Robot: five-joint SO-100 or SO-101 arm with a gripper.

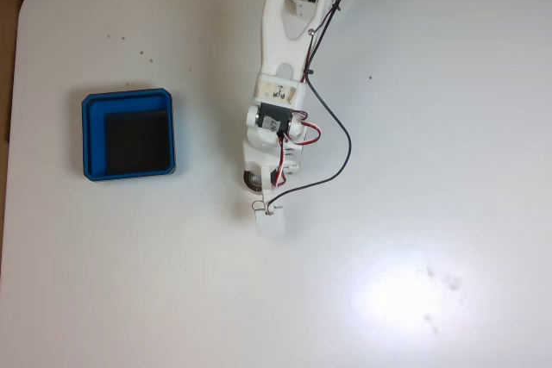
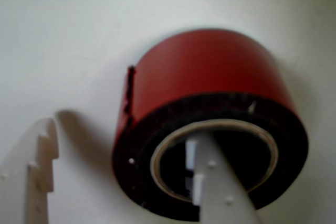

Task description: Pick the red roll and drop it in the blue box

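Starting closest in, on the wrist view: the red roll (image 2: 210, 82) is right under the camera, huge in frame, sitting flat on the white table (image 2: 79, 35). I can see its red outer side, the dark rim on top, a pale ring lining the core, and a loose ragged tape end sticking up at about 9 o'clock on the roll. One white finger (image 2: 218, 192) of my gripper (image 2: 126, 177) is poked down inside the hollow core, coming in from 6 o'clock. The other finger (image 2: 37, 177) is outside the roll, off at 8 o'clock, with bare table between it and the roll's wall. So the claw is spread, straddling the roll's wall, not squeezing it.

On the fixed view, the gripper (image 1: 263, 191) is low at roughly the middle of the table (image 1: 448, 127), with the white arm (image 1: 285, 49) coming in from 12 o'clock and a black cable (image 1: 332, 127) looping off its 3 o'clock side. The roll (image 1: 252, 182) just peeks out as a small dark ring at the arm's tip.

Farther out, the blue box (image 1: 128, 171) sits at about 9 o'clock from the gripper, well apart from it, black floor showing.
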